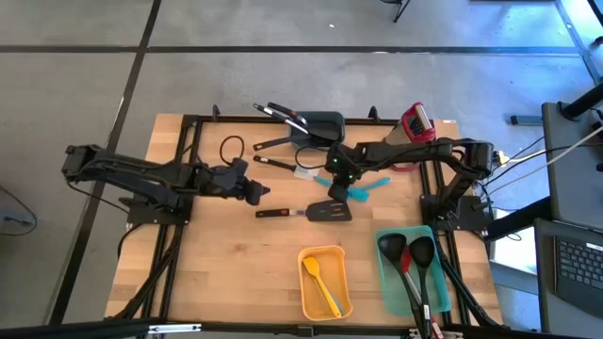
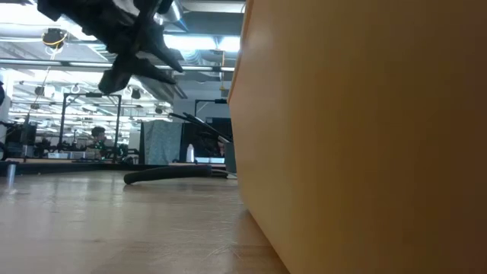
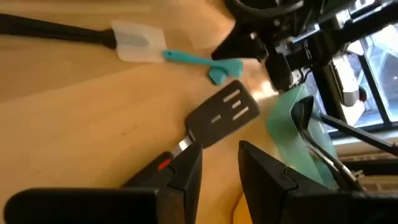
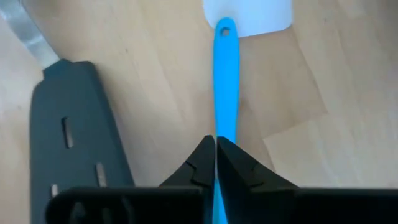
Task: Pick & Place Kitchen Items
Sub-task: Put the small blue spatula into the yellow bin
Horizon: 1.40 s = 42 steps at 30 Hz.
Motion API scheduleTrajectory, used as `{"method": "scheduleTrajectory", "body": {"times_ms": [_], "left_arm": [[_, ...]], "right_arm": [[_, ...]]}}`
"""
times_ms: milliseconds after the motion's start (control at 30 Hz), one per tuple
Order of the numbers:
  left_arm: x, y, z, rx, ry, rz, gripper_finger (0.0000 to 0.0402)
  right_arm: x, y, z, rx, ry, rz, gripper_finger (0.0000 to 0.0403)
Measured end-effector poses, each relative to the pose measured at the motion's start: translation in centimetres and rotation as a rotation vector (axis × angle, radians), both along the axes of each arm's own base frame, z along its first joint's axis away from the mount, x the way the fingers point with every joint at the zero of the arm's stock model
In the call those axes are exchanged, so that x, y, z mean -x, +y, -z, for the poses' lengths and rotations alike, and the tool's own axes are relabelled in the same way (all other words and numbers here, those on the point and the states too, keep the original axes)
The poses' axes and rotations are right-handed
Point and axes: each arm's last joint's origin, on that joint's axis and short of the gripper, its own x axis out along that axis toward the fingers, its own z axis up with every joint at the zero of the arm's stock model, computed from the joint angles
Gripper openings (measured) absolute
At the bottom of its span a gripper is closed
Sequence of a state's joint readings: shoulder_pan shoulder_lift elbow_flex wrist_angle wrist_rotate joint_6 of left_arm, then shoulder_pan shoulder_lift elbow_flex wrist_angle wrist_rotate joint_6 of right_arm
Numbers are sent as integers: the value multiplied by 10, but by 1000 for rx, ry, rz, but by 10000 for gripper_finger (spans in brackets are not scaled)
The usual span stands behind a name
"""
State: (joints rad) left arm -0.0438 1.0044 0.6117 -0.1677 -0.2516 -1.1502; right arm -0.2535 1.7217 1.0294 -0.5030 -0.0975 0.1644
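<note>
My right gripper (image 4: 216, 163) is closed above the teal spatula (image 4: 225, 87) at mid-table, its long axis running straight out from my fingertips, the hanging-hole end touching the white spatula head (image 4: 249, 15). My left gripper (image 3: 219, 174) hovers parted over the black turner (image 3: 221, 116).

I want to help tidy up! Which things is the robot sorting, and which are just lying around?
Job things:
- teal spatula, under the right claw
- black turner
- white spatula
- yellow bin
- teal bin

Just lying about:
- laptop beside the table
- cables off the table's edge
</note>
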Motion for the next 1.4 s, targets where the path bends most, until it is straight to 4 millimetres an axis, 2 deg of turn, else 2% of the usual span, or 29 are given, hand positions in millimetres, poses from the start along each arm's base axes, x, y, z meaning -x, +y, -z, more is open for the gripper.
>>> {"method": "scheduleTrajectory", "body": {"times_ms": [233,467,600,833,967,1133,1400], "left_arm": [[-13,-9,3,1,-50,25,97],[-21,-16,9,2,-50,50,97],[-22,-18,11,1,-40,58,97],[-22,-18,11,-3,-42,50,97],[-22,-17,11,-5,-41,47,97],[-22,-17,11,0,-43,44,97],[-22,-17,11,0,-44,39,97]], "right_arm": [[0,0,15,-17,65,-27,17],[5,-1,13,-34,101,-7,40],[8,1,14,-58,143,4,88],[5,2,14,-47,115,-10,208],[1,1,21,-36,108,-37,246],[-2,-1,35,-26,152,-42,253],[-4,-3,39,20,160,-27,224]]}}
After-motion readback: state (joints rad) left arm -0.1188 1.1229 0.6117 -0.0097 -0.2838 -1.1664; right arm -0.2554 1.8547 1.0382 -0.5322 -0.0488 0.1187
